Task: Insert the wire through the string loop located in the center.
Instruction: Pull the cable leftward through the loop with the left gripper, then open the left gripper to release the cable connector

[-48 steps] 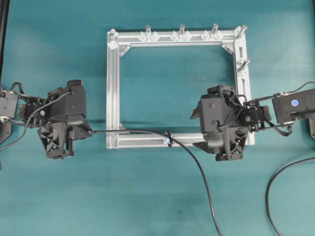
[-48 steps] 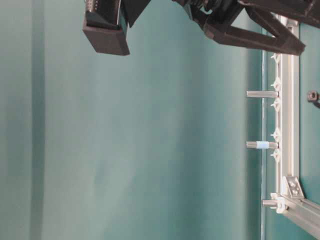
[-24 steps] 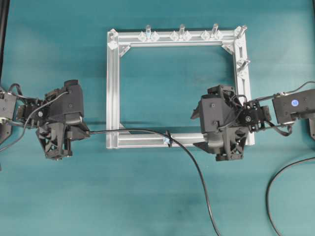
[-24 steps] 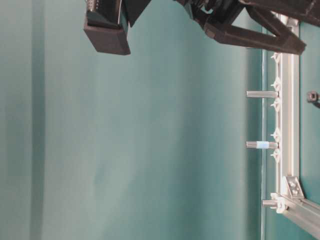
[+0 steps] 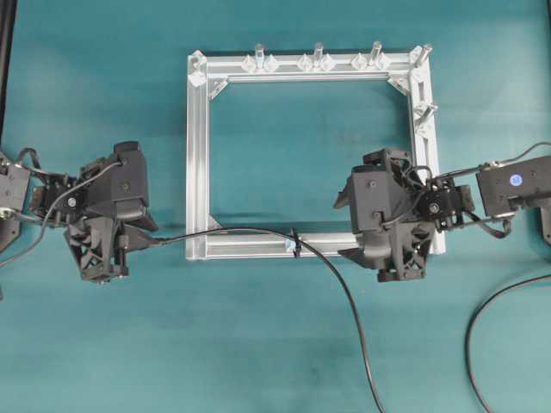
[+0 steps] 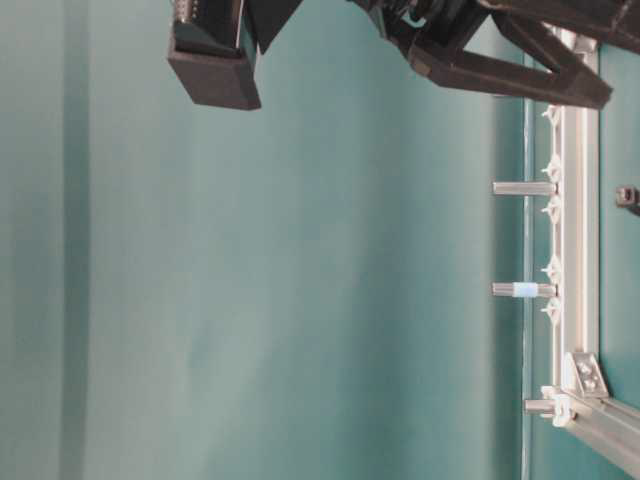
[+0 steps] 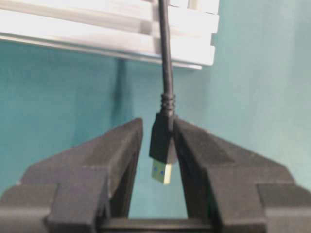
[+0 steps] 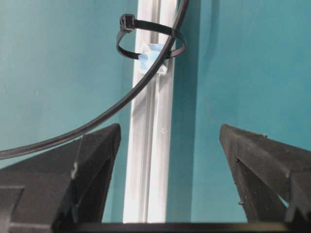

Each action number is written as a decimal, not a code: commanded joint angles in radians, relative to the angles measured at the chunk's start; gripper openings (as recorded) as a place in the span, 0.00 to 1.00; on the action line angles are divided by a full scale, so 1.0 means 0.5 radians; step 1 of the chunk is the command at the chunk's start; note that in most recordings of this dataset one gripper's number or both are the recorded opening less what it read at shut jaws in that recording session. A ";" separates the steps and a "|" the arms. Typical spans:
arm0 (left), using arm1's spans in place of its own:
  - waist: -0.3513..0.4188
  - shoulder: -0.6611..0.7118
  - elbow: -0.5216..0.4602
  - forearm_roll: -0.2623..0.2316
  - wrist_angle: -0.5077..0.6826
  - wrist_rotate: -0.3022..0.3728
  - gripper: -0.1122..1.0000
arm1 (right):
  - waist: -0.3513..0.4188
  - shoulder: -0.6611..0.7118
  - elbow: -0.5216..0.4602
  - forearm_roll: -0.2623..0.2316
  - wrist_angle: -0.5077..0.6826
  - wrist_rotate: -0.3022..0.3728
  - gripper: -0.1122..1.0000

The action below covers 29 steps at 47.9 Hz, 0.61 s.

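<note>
The wire (image 5: pixel 258 231) already goes through the string loop (image 5: pixel 295 242), which sits on the near bar of the silver frame (image 5: pixel 197 155), about mid-length of that bar. In the right wrist view the cable clearly passes inside the black loop (image 8: pixel 150 41), just beside its light-blue bit, so I judge the threading itself is done.

The left hand (image 5: pixel 129 245) stands outside the frame's left side, w/ the plug end between its fingers. In the left wrist view the plug (image 7: pixel 163 145) hangs between the two pads: the right pad seems to touch it, but on the left side there is a gap. The hand is partly opened, so I cannot tell if it really grips the plug or is letting it go. It is held there, I think, to keep the pulled-through end straight & away from the frame.

The right hand (image 5: pixel 392 249) hovers over the frame's near-right corner, jaws wide apart & holding nothing. It points along the bar toward the loop, probably to stay ready as a helper w/o disturbing the wire.

From the loop the rest of the wire curves over the worktop (image 5: pixel 258 344) toward the near edge.
</note>
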 commanded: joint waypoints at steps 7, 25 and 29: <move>-0.009 -0.012 -0.040 0.006 -0.006 -0.003 0.41 | 0.006 -0.043 -0.018 0.000 -0.006 0.003 0.85; 0.003 -0.273 -0.092 0.031 0.086 0.129 0.58 | 0.003 -0.043 -0.015 0.000 -0.006 0.003 0.85; 0.021 -0.377 -0.092 0.031 0.114 0.141 0.61 | 0.006 -0.043 -0.012 0.000 -0.006 0.003 0.85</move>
